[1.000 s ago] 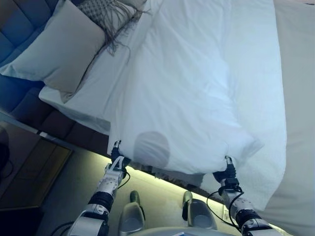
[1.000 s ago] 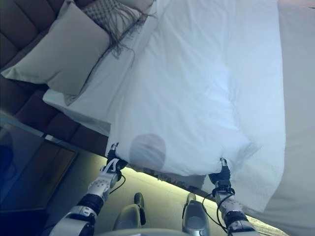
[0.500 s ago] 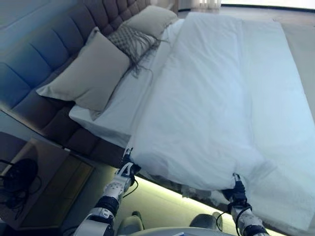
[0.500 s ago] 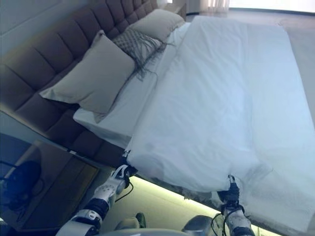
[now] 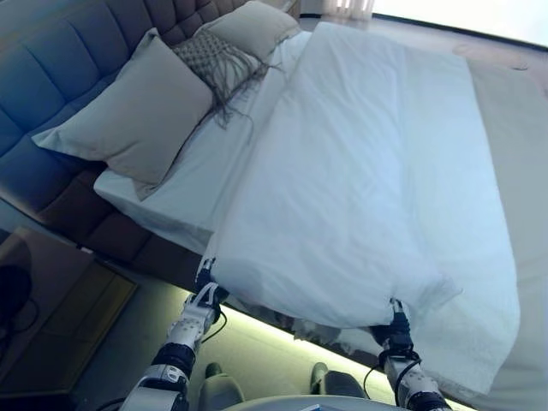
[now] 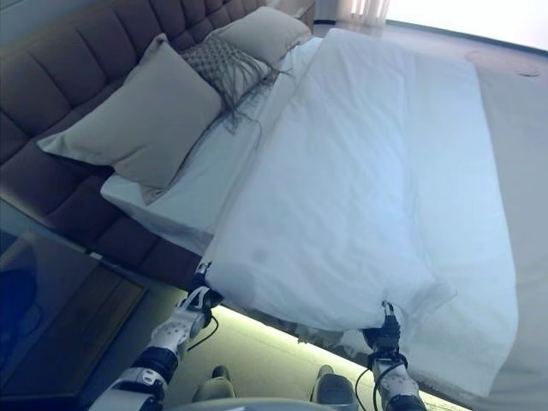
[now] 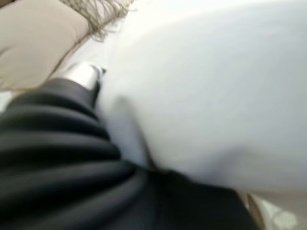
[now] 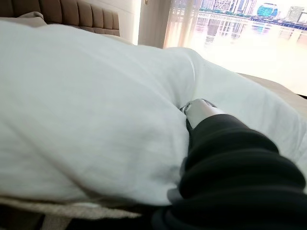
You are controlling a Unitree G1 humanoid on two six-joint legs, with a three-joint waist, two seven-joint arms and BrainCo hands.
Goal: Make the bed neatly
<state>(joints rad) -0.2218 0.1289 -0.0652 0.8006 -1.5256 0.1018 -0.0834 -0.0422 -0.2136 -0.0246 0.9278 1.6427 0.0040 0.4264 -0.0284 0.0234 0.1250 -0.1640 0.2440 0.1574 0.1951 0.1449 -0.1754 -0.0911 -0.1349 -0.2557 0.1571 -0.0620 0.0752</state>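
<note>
A white duvet (image 5: 368, 171) lies along the bed, over a white sheet (image 5: 171, 188). Its near edge hangs over the side of the bed in front of me. My left hand (image 5: 205, 287) is shut on the duvet's near left corner. My right hand (image 5: 394, 318) is shut on the near edge further right, where the cloth bunches. In the left wrist view the thumb of my left hand (image 7: 81, 143) lies over the duvet (image 7: 216, 96). In the right wrist view my right hand (image 8: 230, 158) is half buried in the cloth (image 8: 86, 120). The fingers are hidden under the duvet.
A large beige pillow (image 5: 133, 111), a fringed grey cushion (image 5: 214, 60) and a second pillow (image 5: 248, 21) lean on the tufted headboard (image 5: 43, 60) at the left. A dark nightstand (image 5: 51, 300) stands at the lower left. A lit strip (image 5: 265, 330) runs under the bed's edge.
The whole picture has shifted, so the camera has moved: more of the bed and headboard shows than one second ago. Both hands still hold the duvet's near edge.
</note>
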